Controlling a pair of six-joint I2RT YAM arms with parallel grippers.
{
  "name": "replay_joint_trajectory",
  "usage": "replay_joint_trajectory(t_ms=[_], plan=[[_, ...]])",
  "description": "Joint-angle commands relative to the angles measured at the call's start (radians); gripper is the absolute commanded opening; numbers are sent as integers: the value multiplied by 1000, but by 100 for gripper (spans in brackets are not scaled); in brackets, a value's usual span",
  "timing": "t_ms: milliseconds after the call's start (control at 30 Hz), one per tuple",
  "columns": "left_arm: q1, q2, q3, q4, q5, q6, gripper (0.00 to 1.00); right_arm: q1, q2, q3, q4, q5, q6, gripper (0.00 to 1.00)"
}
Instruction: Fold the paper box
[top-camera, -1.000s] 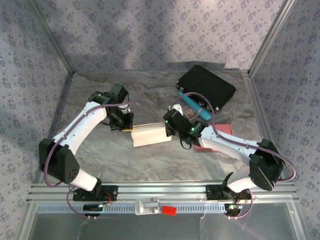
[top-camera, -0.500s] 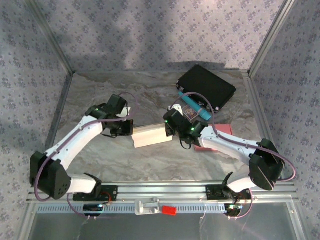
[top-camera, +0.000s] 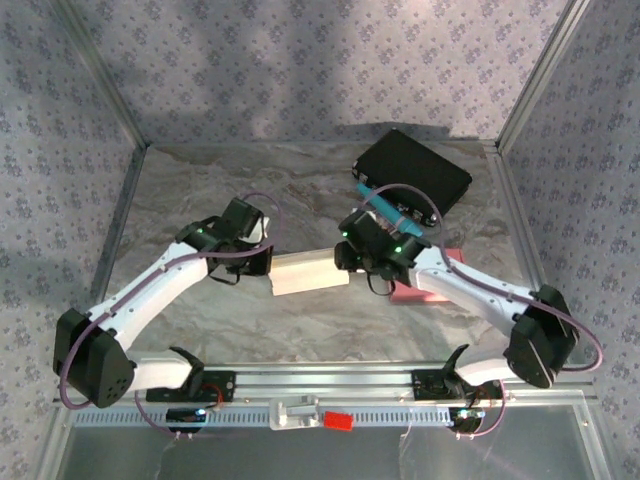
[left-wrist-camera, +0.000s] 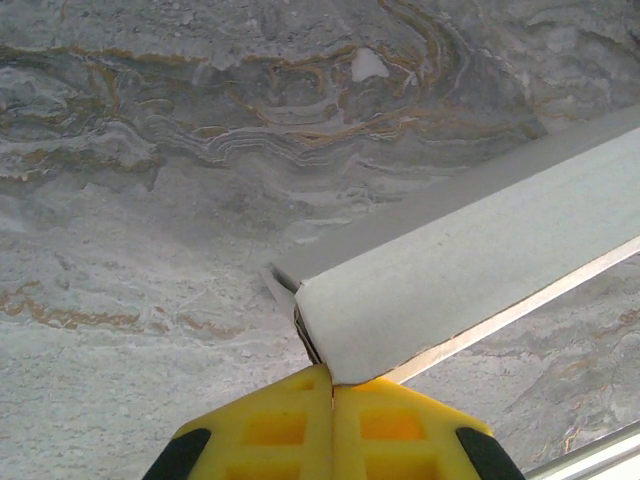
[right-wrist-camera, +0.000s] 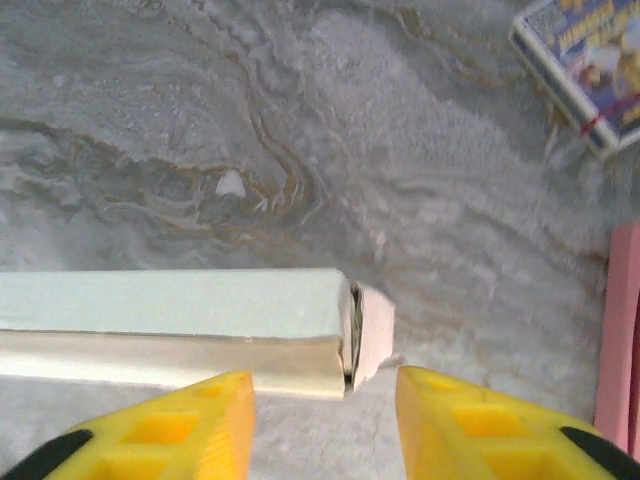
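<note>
The white paper box (top-camera: 310, 273) is held above the marble table between both arms, long side left to right. My left gripper (top-camera: 262, 262) is at its left end. In the left wrist view the yellow fingers (left-wrist-camera: 290, 425) are pressed together, and the tips (left-wrist-camera: 333, 385) touch the box's (left-wrist-camera: 470, 260) near corner, where an end flap edge shows. My right gripper (top-camera: 350, 262) stands open over the right end. In its wrist view the box (right-wrist-camera: 170, 305) ends in a small flap (right-wrist-camera: 372, 330) that stands slightly ajar, between the spread fingertips (right-wrist-camera: 325, 385).
A black case (top-camera: 412, 172) sits at the back right, with a teal packet (top-camera: 388, 208) in front of it. A pink flat item (top-camera: 440, 262) lies right of the box, also at the right wrist view's edge (right-wrist-camera: 622, 330). A printed card box (right-wrist-camera: 585, 60) lies beyond.
My left gripper has turned a little, keeping its shut fingers at the box's left end. The box and my right gripper have shifted slightly right.
</note>
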Motion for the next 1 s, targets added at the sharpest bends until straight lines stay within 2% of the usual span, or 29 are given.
replay_joint_trajectory(t_ms=[0, 133, 267, 367, 567, 700, 967], plan=[[-19, 6, -19, -21, -19, 6, 3, -86, -104, -21, -60, -211, 186, 52], [-41, -1, -11, -25, -53, 4, 3, -193, -201, -128, 83, -349, 457, 59], [-61, -2, -10, -25, -85, -2, 3, -248, -235, -215, 233, -387, 709, 63], [-73, -2, -10, -26, -104, -7, 3, -259, -229, -246, 309, -384, 822, 65], [-85, -4, -10, -30, -124, -14, 2, -254, -184, -297, 416, -410, 949, 65], [-92, -4, -8, -29, -129, -18, 2, -250, -151, -298, 463, -417, 962, 64], [-100, -2, -2, -34, -138, -31, 3, -235, -131, -313, 456, -450, 984, 55]])
